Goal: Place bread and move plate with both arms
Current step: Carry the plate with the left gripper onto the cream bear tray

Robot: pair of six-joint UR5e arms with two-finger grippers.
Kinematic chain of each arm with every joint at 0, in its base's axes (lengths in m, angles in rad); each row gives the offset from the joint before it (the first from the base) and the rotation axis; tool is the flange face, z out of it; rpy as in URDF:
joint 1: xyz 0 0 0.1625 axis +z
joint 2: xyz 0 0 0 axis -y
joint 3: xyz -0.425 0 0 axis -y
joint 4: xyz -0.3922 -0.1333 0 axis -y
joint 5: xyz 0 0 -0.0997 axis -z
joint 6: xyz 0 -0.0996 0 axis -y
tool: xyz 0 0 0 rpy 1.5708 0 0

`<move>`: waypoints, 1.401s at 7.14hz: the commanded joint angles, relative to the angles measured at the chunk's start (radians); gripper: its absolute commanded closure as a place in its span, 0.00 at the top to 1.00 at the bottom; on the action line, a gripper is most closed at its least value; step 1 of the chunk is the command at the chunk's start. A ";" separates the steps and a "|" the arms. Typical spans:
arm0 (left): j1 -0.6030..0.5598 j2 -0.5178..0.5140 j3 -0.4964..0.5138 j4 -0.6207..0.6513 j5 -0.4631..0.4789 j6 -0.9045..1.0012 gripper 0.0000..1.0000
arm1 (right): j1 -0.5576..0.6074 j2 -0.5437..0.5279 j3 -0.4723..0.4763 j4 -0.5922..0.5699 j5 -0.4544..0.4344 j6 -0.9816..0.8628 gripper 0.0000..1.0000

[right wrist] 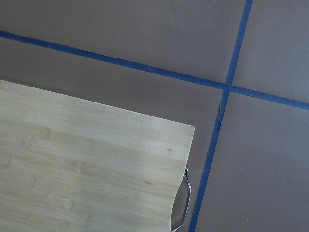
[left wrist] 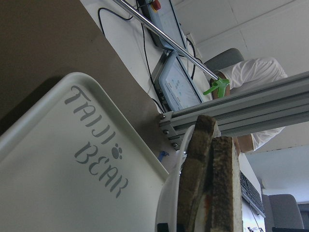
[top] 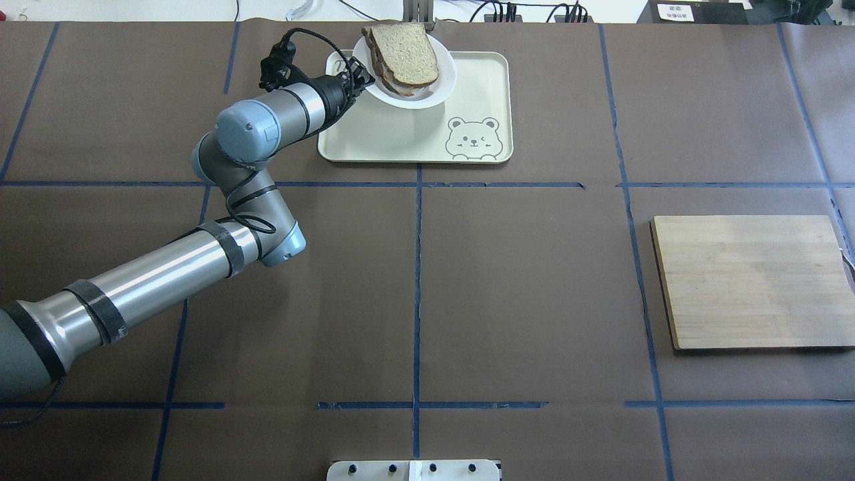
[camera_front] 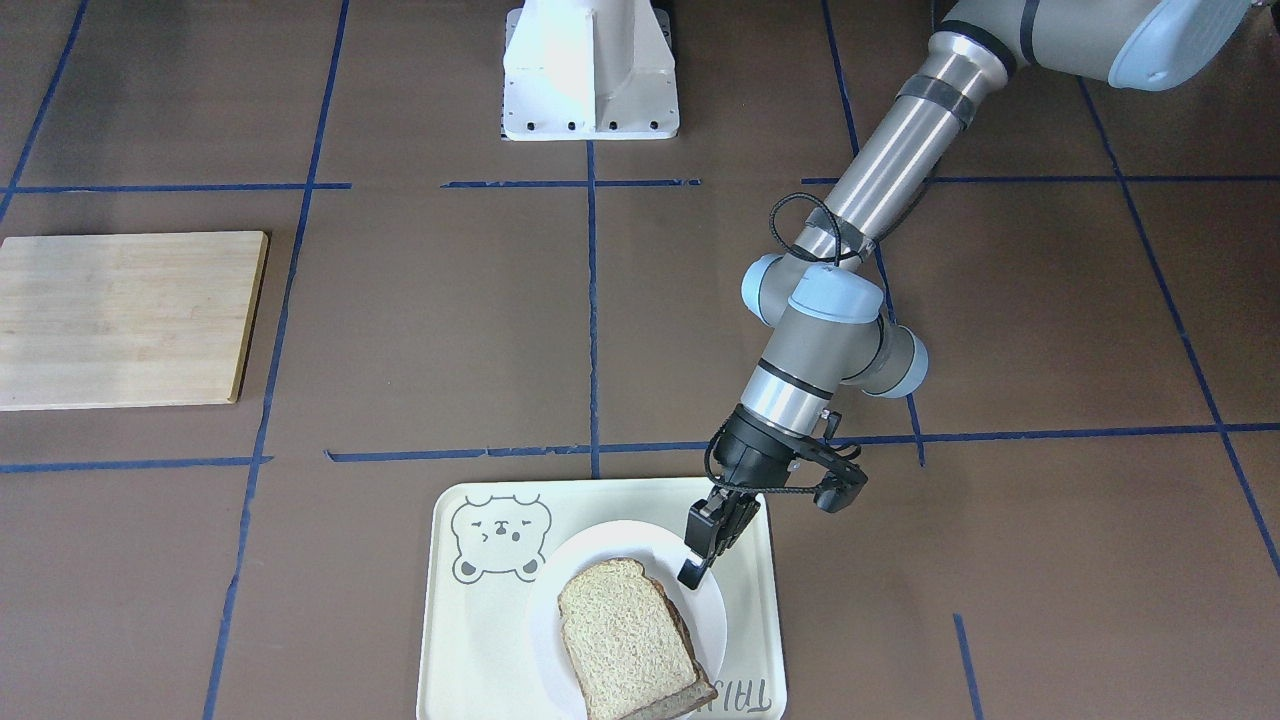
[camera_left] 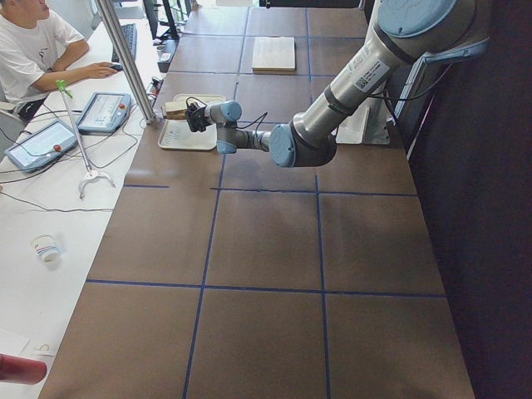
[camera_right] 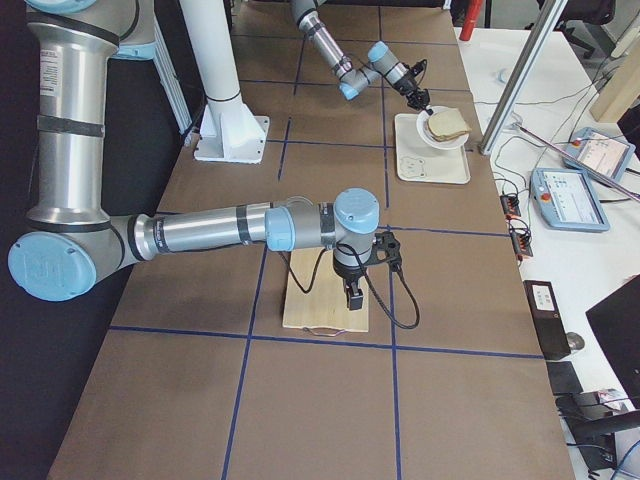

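Observation:
The speckled brown bread [camera_front: 625, 640] lies on top of a stack on the small white plate [camera_front: 600, 545], over the cream bear tray [camera_front: 470, 640]. My left gripper [camera_front: 697, 560] is shut on the plate's rim on the side toward the robot's left. In the overhead view the plate [top: 427, 97] and bread [top: 404, 53] overlap the tray's far edge. The left wrist view shows the bread [left wrist: 210, 183] edge-on above the plate rim [left wrist: 171, 203]. My right gripper [camera_right: 353, 300] hangs over the near end of the wooden board; I cannot tell whether it is open or shut.
A wooden cutting board [top: 748, 280] lies on the robot's right side of the brown table. The robot's white base [camera_front: 590, 70] stands at the robot-side edge. An operator [camera_left: 33, 41] sits beyond the tray's end, behind a metal post.

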 commanded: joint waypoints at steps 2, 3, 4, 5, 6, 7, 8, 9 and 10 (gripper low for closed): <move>0.023 -0.036 0.049 0.002 -0.025 0.001 0.00 | 0.000 0.000 0.000 0.000 0.000 0.000 1.00; 0.029 -0.037 0.049 0.002 -0.027 0.001 0.56 | 0.000 0.000 0.000 0.000 -0.001 0.000 1.00; 0.029 -0.033 0.043 0.002 -0.033 0.010 1.00 | 0.002 0.000 0.000 0.000 -0.001 0.000 1.00; 0.020 -0.032 0.025 0.003 -0.080 0.014 1.00 | 0.000 0.000 0.001 0.002 0.002 0.000 1.00; 0.002 0.026 -0.083 0.032 -0.149 0.052 1.00 | 0.000 0.000 0.003 0.002 0.005 0.000 1.00; -0.029 0.139 -0.291 0.160 -0.247 0.062 1.00 | 0.002 0.000 0.003 0.002 0.005 0.000 1.00; -0.053 0.228 -0.483 0.287 -0.314 0.089 1.00 | 0.002 0.000 0.003 0.002 0.002 0.000 1.00; -0.060 0.341 -0.684 0.413 -0.347 0.208 1.00 | 0.000 0.000 0.001 0.002 0.000 0.000 1.00; -0.066 0.440 -0.841 0.560 -0.388 0.361 1.00 | 0.000 -0.002 0.001 0.002 0.000 0.000 1.00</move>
